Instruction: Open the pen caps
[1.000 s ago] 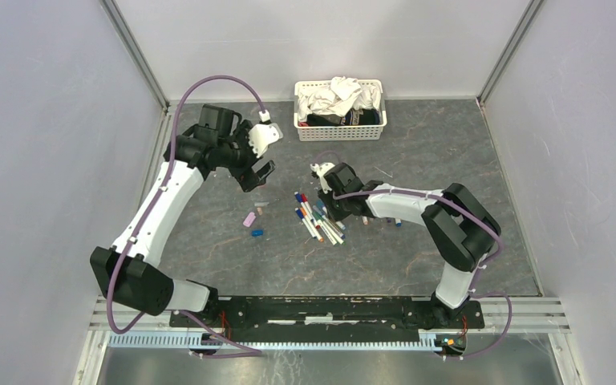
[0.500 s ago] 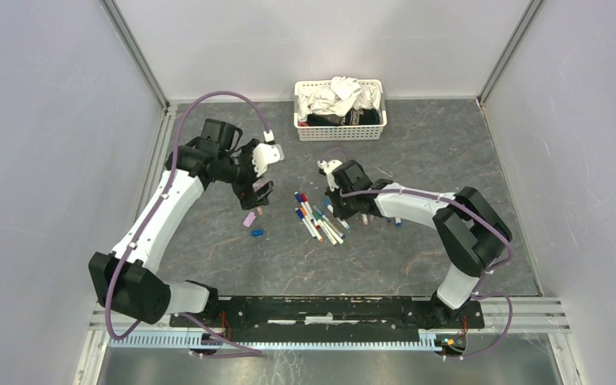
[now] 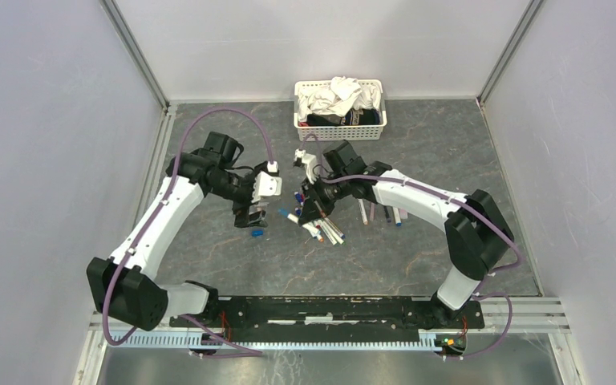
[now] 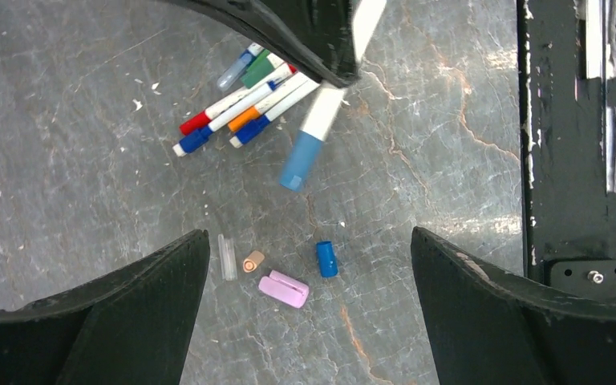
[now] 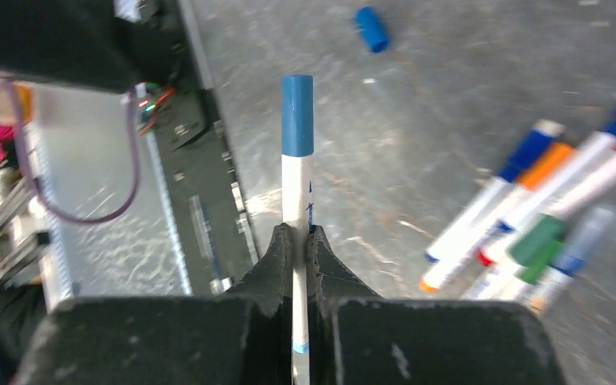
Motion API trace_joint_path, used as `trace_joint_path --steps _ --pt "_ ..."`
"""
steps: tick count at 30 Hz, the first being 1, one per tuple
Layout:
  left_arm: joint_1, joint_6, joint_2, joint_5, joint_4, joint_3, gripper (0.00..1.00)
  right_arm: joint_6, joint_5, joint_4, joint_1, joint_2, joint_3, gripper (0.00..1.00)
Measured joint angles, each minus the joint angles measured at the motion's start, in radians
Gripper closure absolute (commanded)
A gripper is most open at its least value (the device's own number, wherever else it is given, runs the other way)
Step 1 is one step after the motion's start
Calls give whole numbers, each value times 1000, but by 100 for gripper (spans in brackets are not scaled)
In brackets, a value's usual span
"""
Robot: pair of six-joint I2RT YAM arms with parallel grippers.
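You are pinching a pen, its blue cap on, tight in your right gripper; your left gripper is hanging wide open and empty above loose caps.

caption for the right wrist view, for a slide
Right gripper, jaws shut on a white pen with its blue cap on; more capped pens lie on the grey table at right.

A slim white marker pen, its blue cap on, pinched in the right gripper; a heap of white-barrelled pens with blue, red, orange and green ends lying fanned; at its nine o'clock from overhead, four loose caps: stubby blue cap, pink cap, orange cap, clear cap; further pens at three o'clock.
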Motion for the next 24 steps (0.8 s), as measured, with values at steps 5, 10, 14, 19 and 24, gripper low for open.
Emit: trace_joint_path --steps 5,10,14,19,24 --pt "-31 63 0 -7 -18 -32 10 10 -140 -11 47 18 20 100" --pt "-76 92 8 -27 -22 -49 24 47 -206 11 55 50 42 100" --pt "-111 99 24 -43 -27 -58 38 72 -219 29 55 65 56 100" --pt "-156 105 30 -85 -35 -71 61 95 -227 52 55 69 65 100" --pt "-174 106 30 -153 -13 -78 73 97 -229 53 55 69 65 100"
